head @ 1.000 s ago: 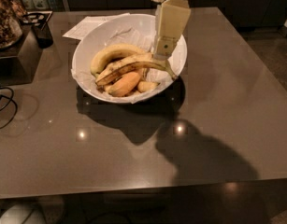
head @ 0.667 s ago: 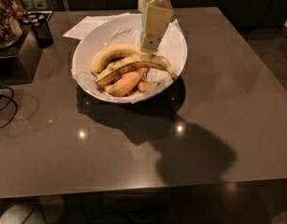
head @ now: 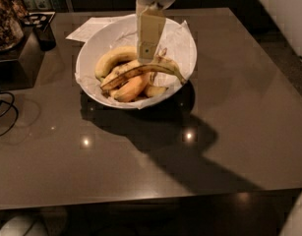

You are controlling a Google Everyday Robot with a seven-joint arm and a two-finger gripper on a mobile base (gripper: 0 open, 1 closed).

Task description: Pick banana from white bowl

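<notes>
The white bowl (head: 87, 53), lined with crumpled white paper, stands at the back of the dark table. The banana (head: 140, 71), long, slim and brown-streaked, lies across the pile of fruit, its dark stem pointing right. A plumper, cleaner banana (head: 112, 58) lies behind it to the left, and an orange fruit piece (head: 132, 88) lies in front. My gripper (head: 147, 53) hangs down from the top edge over the bowl. Its cream tip is right over the middle of the streaked banana and is still well above it.
A sheet of white paper (head: 89, 28) lies behind the bowl on the left. A dark cup (head: 45, 35) and a glass jar stand on a raised block at the far left. A black cable (head: 4, 113) loops at the left edge. The table's front edge (head: 140, 199) is near.
My gripper has moved left across the bowl, from its right side to over the middle of the streaked banana. The fruit has not moved.
</notes>
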